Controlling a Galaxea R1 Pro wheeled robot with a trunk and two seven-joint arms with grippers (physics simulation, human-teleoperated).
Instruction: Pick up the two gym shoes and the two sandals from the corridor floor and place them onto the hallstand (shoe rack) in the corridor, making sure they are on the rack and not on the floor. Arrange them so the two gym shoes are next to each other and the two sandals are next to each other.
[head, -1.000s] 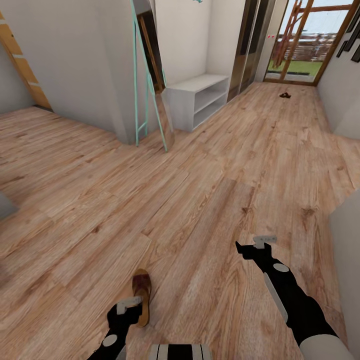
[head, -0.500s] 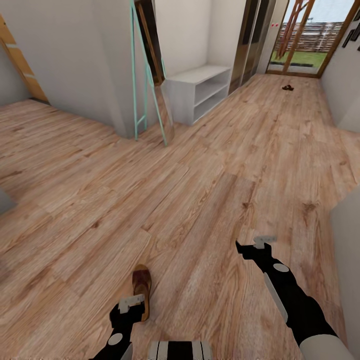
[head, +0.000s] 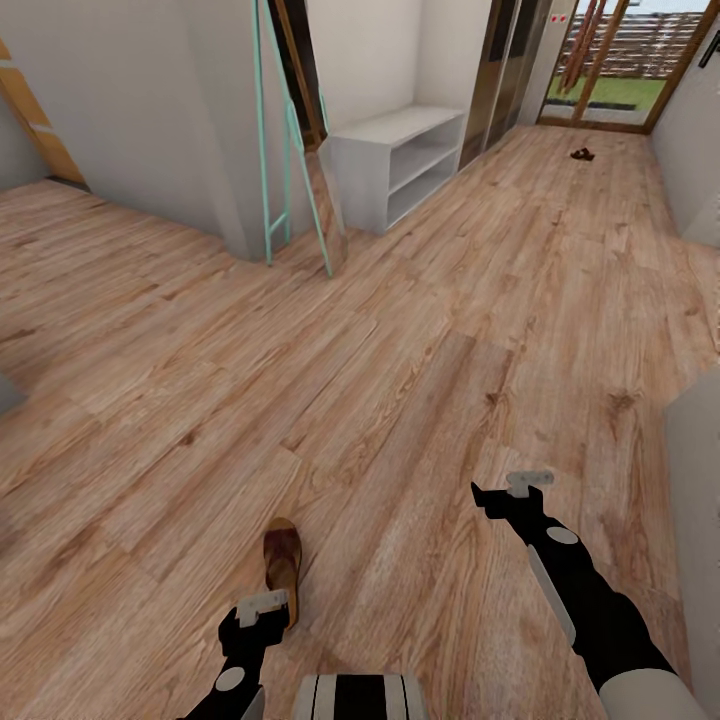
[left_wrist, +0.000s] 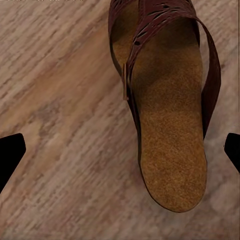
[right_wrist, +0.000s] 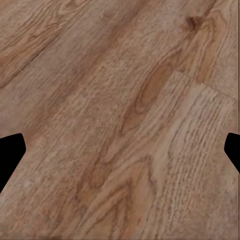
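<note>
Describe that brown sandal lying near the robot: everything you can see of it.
The sandal is dark brown, leather-looking, with perforated straps, a small buckle at the side and a tan, cork-like insole. It lies flat, sole down, on the wood-plank floor, just ahead of the left gripper, whose fingertips stand wide apart and touch nothing.

The sandal (head: 282, 565) still lies close to the left claw (head: 262, 606).

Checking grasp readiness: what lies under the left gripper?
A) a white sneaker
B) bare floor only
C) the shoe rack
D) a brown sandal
D: the left wrist view shows the brown sandal lying on the floor planks between the open fingertips, untouched.
</note>
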